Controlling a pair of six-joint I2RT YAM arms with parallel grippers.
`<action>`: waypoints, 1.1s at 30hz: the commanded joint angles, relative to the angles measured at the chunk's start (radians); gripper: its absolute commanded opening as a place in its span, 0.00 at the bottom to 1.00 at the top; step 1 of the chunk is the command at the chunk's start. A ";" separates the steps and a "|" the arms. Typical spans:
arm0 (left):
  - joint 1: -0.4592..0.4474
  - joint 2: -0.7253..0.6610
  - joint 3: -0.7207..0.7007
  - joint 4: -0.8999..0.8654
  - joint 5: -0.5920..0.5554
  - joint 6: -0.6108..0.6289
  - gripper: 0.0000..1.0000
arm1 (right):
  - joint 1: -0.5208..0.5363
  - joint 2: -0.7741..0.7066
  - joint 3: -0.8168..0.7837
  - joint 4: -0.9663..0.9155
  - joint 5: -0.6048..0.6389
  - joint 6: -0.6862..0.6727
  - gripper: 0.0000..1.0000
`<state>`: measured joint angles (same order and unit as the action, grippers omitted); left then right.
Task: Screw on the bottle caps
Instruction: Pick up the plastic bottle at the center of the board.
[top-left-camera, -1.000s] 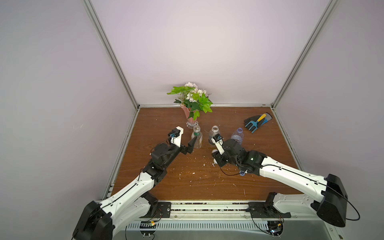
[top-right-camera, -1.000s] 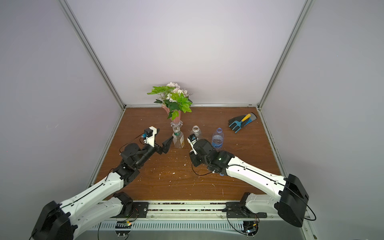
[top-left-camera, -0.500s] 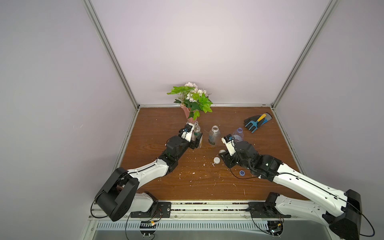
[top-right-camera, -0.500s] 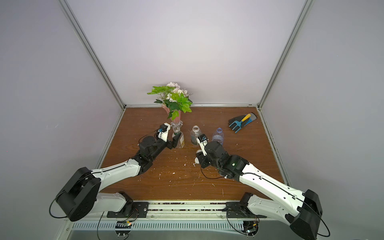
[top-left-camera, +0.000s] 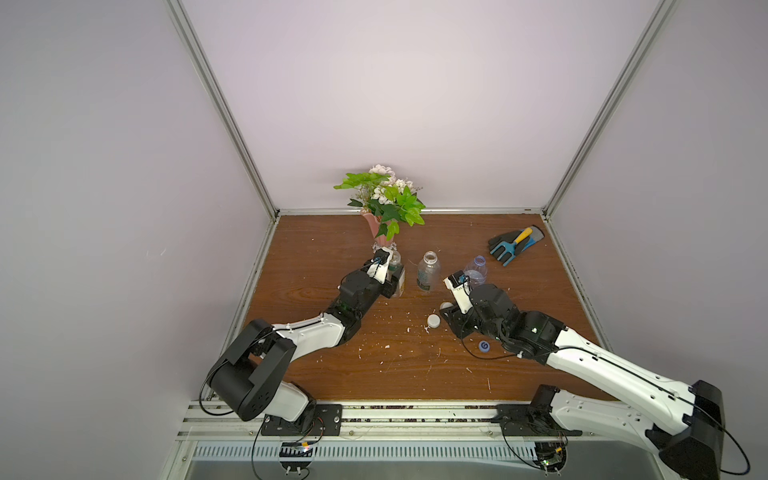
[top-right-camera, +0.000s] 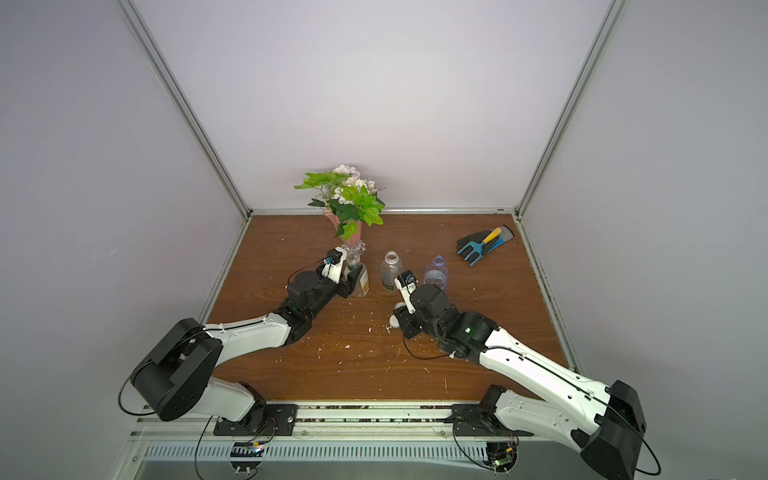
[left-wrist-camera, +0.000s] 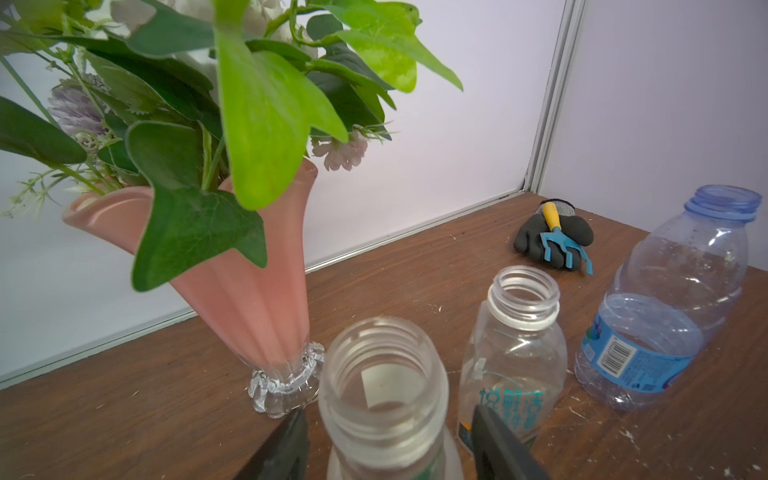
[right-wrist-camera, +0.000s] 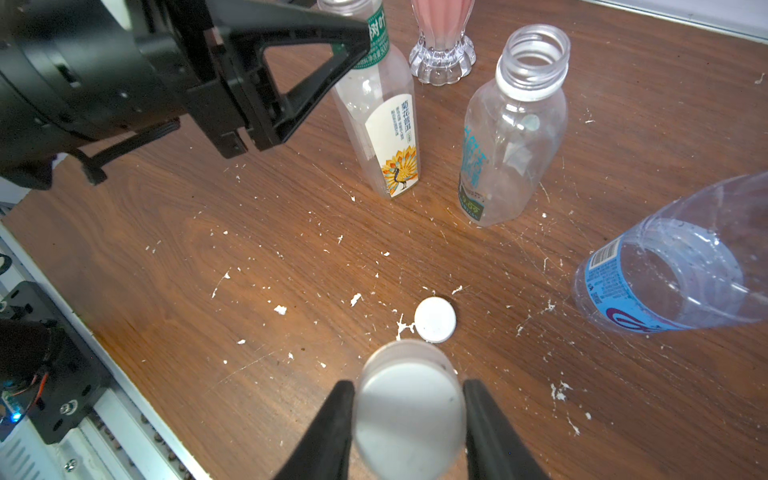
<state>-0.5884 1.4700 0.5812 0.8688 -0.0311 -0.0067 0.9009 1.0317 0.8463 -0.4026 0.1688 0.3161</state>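
Pale lilac walls box in a scuffed wooden table flecked with white crumbs, where two robot arms work over three uncapped bottles. Reaching low from the front rail, the left arm folds at the elbow and stretches to the square bottle, which stands upright just in front of a pink vase of flowers. The left gripper straddles the bottle's neck, jaws parted, with a thin gap showing on either side in the wrist view. The right arm angles in from the opposite front corner, wrist bent down toward the table, and the right gripper is clamped on a white cap well above the wood. A round bottle and a blue-labelled bottle stand upright in a row beside the square one. A black glove with a small rake on it lies near the far right corner. A second white cap lies on the table just beside the right gripper. A blue cap rests close under the right arm's wrist.
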 joint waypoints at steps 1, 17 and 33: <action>-0.010 0.013 0.031 0.037 -0.002 0.009 0.58 | -0.005 -0.007 -0.004 -0.002 -0.011 0.017 0.39; -0.010 -0.045 -0.036 0.039 0.028 0.007 0.25 | -0.004 -0.001 0.014 -0.011 -0.024 0.021 0.39; -0.156 -0.395 -0.227 -0.104 0.042 -0.106 0.18 | -0.004 0.046 0.213 -0.118 -0.103 -0.080 0.39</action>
<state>-0.6907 1.1248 0.3687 0.8238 0.0311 -0.1009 0.9005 1.0737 0.9920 -0.4889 0.1013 0.2760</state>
